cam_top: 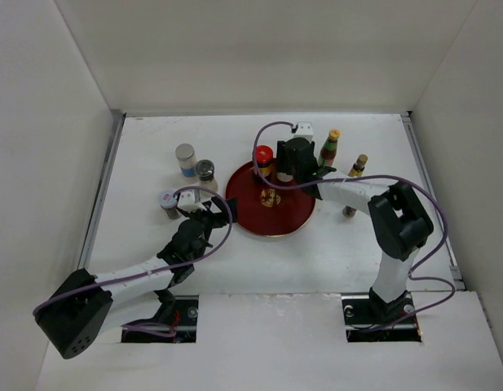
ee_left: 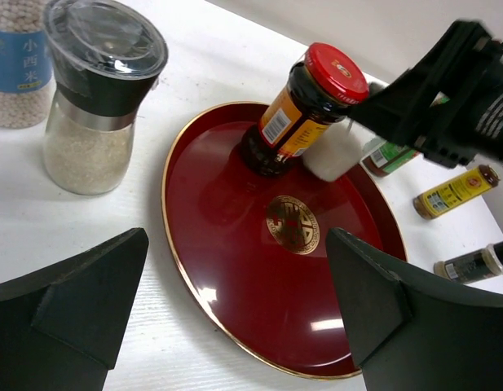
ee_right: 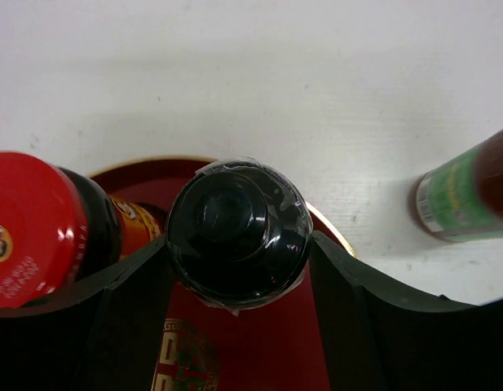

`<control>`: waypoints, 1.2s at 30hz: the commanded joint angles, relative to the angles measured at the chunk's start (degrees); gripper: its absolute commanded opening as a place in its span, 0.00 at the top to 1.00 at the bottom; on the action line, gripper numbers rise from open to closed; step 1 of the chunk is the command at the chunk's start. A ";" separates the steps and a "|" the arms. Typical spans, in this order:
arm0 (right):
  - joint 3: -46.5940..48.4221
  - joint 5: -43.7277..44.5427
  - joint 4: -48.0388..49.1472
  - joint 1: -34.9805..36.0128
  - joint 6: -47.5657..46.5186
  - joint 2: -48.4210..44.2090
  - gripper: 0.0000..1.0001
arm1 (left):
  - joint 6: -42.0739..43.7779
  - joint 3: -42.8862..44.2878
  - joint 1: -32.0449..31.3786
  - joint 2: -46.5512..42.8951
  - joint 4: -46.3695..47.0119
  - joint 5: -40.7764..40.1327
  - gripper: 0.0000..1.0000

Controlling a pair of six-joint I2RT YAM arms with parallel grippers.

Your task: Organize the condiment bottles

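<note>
A round dark-red tray [cam_top: 271, 213] lies mid-table. A red-lidded jar [cam_top: 264, 155] stands on its far rim; it also shows in the left wrist view [ee_left: 304, 106] and the right wrist view [ee_right: 31, 228]. My right gripper [cam_top: 297, 165] is shut on a white shaker with a dark cap [ee_right: 235, 232] beside that jar, over the tray's far edge; the shaker's white body [ee_left: 333, 153] touches the tray. My left gripper [cam_top: 222, 213] is open and empty at the tray's left rim [ee_left: 182, 244].
Right of the tray stand an orange-capped sauce bottle [cam_top: 330, 147], a yellow-labelled bottle [cam_top: 357, 167] and a small black-capped bottle [cam_top: 349, 210]. Left of it stand a blue-labelled jar [cam_top: 185, 160], a clear-topped grinder [cam_top: 205, 173] and a silver-lidded jar [cam_top: 168, 202].
</note>
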 commanded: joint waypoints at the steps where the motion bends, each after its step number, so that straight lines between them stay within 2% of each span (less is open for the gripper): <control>1: 4.00 -0.51 5.74 1.04 1.49 -0.21 0.35 | -0.80 -0.55 0.82 -0.58 2.86 0.78 0.09; 4: 3.21 -0.51 6.09 1.22 2.11 0.58 0.34 | -0.89 -0.55 1.09 0.03 2.95 0.78 0.09; 5: 2.86 -0.60 6.27 1.39 2.28 0.85 0.30 | -0.89 -0.55 1.09 0.12 2.95 0.78 0.09; 8: 1.81 -0.08 6.27 1.57 2.63 0.41 0.08 | -0.71 -0.29 1.26 -0.66 2.34 0.60 0.09; 10: 1.11 0.10 5.66 1.57 2.90 -1.42 0.01 | -0.62 -0.20 1.44 -2.15 1.37 0.43 0.10; 13: -0.82 1.15 4.78 1.48 2.81 -5.81 0.00 | -0.62 2.08 0.82 -4.96 -4.49 -0.80 0.11; 16: -3.98 2.03 3.29 1.48 2.90 -11.44 0.00 | -0.88 8.31 0.73 -5.59 -16.70 -4.57 0.11; 18: -7.75 2.91 3.19 1.48 3.16 -15.83 0.00 | -0.45 13.75 1.26 -4.02 -24.09 -6.51 0.09; 21: -14.61 4.05 3.19 1.57 4.82 -23.29 0.00 | -0.10 19.65 3.54 -0.24 -30.26 -7.92 0.07; 25: -23.05 3.53 3.72 1.74 6.59 -33.14 0.00 | 0.87 23.35 7.40 3.98 -31.51 -8.01 0.07; 29: -31.04 2.48 6.78 2.36 6.33 -42.02 0.00 | 2.54 28.27 11.54 10.83 -31.42 -4.77 0.08; 33: -37.21 -1.64 11.80 1.57 6.32 -46.96 0.00 | 5.00 32.75 14.26 16.20 -31.68 -1.34 0.09; 36: -37.49 -3.59 11.98 0.34 7.03 -47.58 0.00 | 5.53 33.99 15.49 17.26 -32.30 -2.55 0.09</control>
